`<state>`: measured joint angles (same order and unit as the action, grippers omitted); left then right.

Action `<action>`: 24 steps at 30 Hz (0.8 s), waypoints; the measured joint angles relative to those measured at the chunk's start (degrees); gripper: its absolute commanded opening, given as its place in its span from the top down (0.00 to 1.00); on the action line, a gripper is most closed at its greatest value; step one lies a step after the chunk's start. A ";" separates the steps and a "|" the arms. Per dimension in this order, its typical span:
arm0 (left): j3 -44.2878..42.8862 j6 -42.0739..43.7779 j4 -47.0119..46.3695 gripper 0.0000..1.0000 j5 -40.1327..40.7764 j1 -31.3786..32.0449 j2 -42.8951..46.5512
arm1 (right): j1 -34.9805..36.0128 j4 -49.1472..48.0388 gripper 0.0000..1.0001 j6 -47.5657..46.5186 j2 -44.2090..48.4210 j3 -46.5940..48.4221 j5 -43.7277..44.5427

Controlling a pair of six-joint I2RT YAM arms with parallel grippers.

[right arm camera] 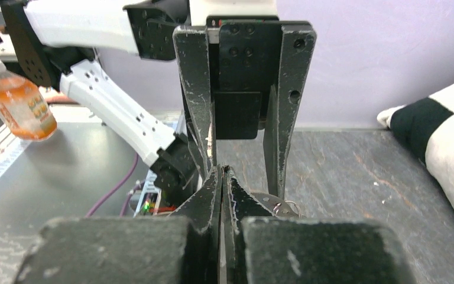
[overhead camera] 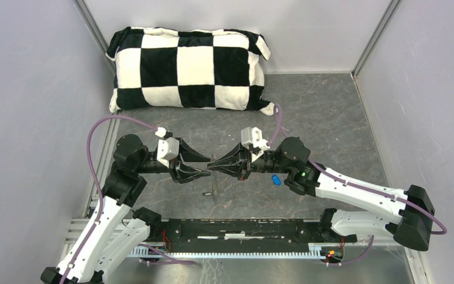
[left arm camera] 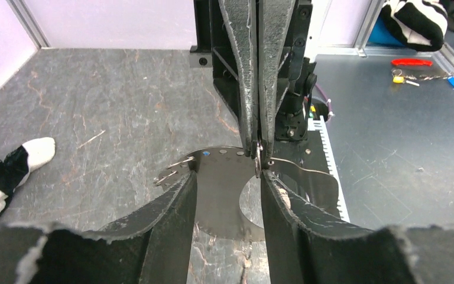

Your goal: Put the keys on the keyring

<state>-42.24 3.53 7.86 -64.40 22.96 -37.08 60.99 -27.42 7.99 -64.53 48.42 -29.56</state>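
The keyring (left arm camera: 224,201) is a thin silvery-grey piece with a round opening and a curved lower edge, and it hangs between the two arms. From above it shows edge-on as a thin line (overhead camera: 213,190). My right gripper (left arm camera: 259,155) comes in from the top of the left wrist view, shut on the keyring's upper rim. My left gripper (left arm camera: 229,178) faces it, open, with both fingertips in front of the keyring and no grip on it. Small wire loops (left arm camera: 174,168) stick out at the keyring's left edge. A blue-headed key (overhead camera: 276,180) lies on the table under the right arm.
A black-and-white checked pillow (overhead camera: 189,70) lies at the back of the table. Pale walls close in the left, right and back sides. Outside the cell stand an orange bottle (right arm camera: 20,100) and some small coloured items (left arm camera: 411,61).
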 measured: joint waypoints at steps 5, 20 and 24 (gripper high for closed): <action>0.00 -2.54 -3.28 0.53 -0.28 0.00 0.13 | 0.02 -7.78 1.00 3.04 -0.02 -2.86 1.92; 0.00 -3.67 -5.07 0.88 -0.26 0.00 0.74 | 0.04 -16.28 1.00 6.16 -0.02 -8.07 5.99; 0.00 -3.67 -5.03 0.91 -0.26 0.00 0.76 | 0.04 -18.08 1.00 6.84 -0.02 -8.74 6.34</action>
<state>-42.24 -0.14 2.83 -64.66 22.96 -36.32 61.04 -45.50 14.83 -64.55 39.68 -23.22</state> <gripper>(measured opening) 0.100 0.007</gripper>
